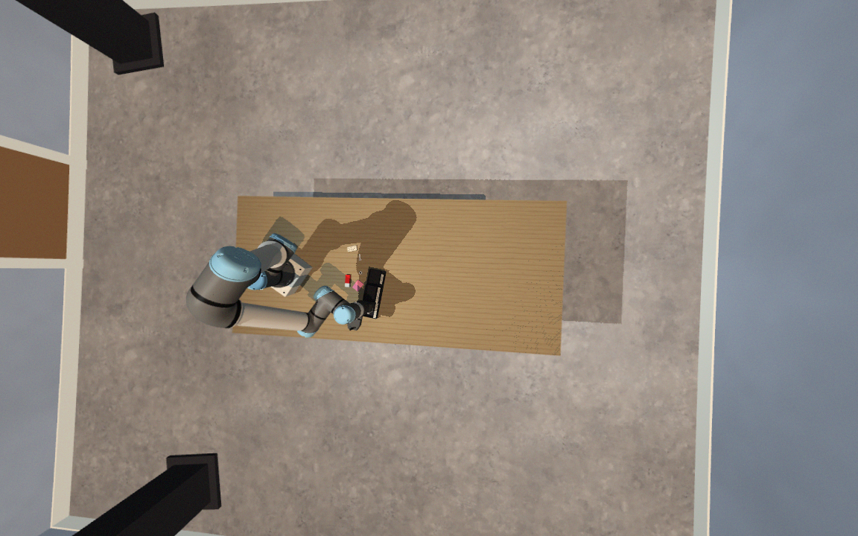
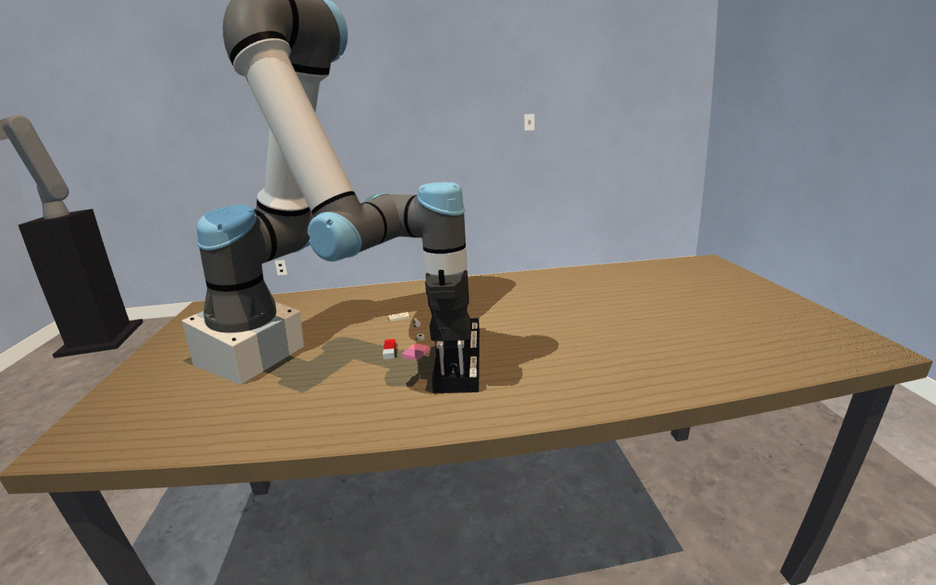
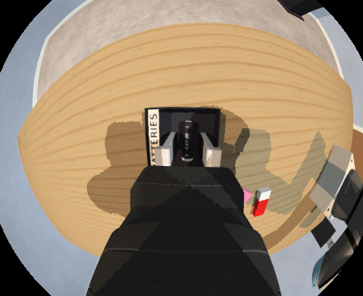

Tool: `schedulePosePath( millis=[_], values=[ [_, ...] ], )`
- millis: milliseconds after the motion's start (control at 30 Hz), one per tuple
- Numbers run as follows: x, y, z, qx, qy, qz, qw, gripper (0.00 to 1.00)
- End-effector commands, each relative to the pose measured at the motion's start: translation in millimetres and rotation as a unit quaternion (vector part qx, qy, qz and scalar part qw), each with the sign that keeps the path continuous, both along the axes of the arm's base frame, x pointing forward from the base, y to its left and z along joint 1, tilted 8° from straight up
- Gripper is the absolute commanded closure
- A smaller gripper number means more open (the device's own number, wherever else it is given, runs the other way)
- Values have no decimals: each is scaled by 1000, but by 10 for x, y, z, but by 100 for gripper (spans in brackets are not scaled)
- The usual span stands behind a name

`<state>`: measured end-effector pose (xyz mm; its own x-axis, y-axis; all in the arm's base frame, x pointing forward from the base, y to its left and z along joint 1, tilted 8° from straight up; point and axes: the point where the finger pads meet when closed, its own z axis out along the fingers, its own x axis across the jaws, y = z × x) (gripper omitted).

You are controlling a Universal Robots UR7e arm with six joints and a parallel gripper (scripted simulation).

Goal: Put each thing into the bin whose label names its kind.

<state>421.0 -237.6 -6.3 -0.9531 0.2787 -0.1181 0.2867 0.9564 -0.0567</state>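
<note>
My gripper is open. Its fingers reach down into the bin labelled BATTERIES, with a gap on each side of a black battery. The battery lies between the fingers, touching neither. The black bins stand in a row on the table; the other labels are too small to read. A red and white block and a pink piece lie on the table beside the bins. Two small grey metal things lie behind them.
A white piece with dark marks lies on the table, farther back. The arm's base block stands to the left of the loose things. The table's front edge is on the near side of the bins.
</note>
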Motion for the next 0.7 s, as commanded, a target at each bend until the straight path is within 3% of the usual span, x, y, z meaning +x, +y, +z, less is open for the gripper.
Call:
schedulePosePath(
  millis=[0,367,667],
  values=[
    [4,-7,2,0,-1,0,1000,40],
    [4,-7,2,0,-1,0,1000,40],
    [8,-14,115,-2,-2,0,1000,40]
  ],
)
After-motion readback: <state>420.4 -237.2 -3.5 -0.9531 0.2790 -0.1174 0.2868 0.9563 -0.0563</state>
